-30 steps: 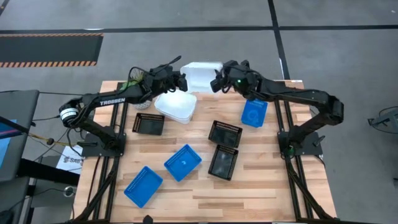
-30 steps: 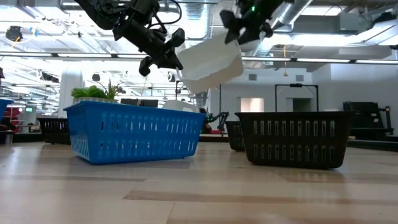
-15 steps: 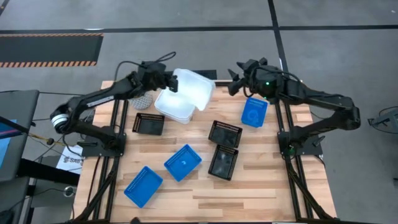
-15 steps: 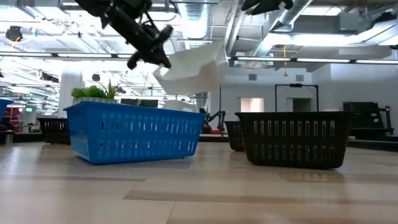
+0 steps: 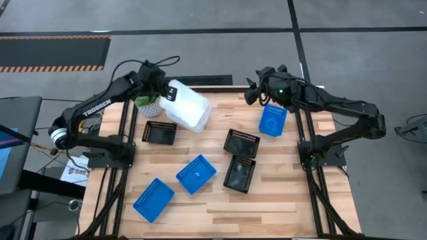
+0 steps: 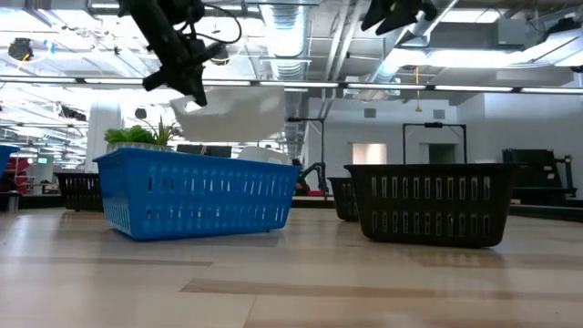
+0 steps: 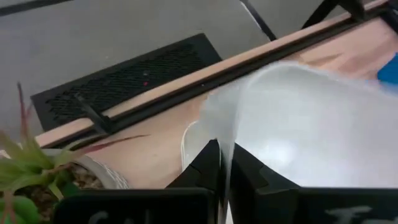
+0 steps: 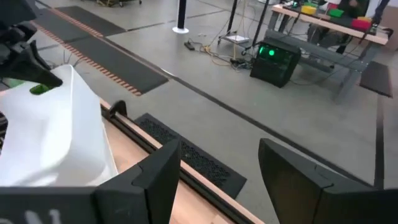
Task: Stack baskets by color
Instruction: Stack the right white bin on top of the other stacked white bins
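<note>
Evidently light and stiff, the white basket (image 5: 189, 109) hung beside the potted plant (image 5: 148, 100), rim pinched in the left gripper (image 5: 167, 91); the right gripper (image 5: 255, 91) gaped empty.

white basket (image 5: 189, 111) raised at the table's far left; three blue (image 5: 196, 174) and three black (image 5: 241, 143) scattered flat.

Table (image 5: 280, 193): light wood planks, matt, grain visible. White basket (image 5: 189, 109) pinched in my left gripper (image 7: 222, 163): smooth solid plastic, faint sheen. Blue baskets (image 5: 196, 174): bright plastic, slotted walls. Black baskets (image 6: 428, 203): matt plastic, slotted sides. My fingers (image 8: 158, 171): dark, matt.
</note>
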Controlling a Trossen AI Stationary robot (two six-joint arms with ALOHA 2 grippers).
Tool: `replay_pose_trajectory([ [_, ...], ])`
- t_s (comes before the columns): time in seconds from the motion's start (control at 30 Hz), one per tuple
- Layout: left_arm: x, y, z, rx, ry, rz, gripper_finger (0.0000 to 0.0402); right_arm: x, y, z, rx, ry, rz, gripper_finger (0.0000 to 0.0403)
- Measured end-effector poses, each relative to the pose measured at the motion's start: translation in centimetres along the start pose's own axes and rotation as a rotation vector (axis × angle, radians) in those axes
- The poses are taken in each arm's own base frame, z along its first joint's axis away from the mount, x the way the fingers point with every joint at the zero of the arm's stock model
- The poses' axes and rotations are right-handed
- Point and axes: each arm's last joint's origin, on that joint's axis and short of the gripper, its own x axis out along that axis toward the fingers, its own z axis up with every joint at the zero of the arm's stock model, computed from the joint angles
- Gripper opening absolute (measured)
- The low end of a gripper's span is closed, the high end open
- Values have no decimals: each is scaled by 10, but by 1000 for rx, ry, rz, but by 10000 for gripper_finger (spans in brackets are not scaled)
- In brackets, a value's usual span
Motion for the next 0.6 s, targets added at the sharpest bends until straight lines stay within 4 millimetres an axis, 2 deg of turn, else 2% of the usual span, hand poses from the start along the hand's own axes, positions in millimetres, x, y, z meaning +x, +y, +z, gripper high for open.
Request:
replay_pose_trajectory([
  [0.37, 50, 10, 1, -36, 154, -41, 0, 15, 5, -12, -61, 76, -48, 239],
  [0.6, 69, 13, -6, -41, 260, -45, 0, 16, 1, -12, -65, 82, -84, 239],
])
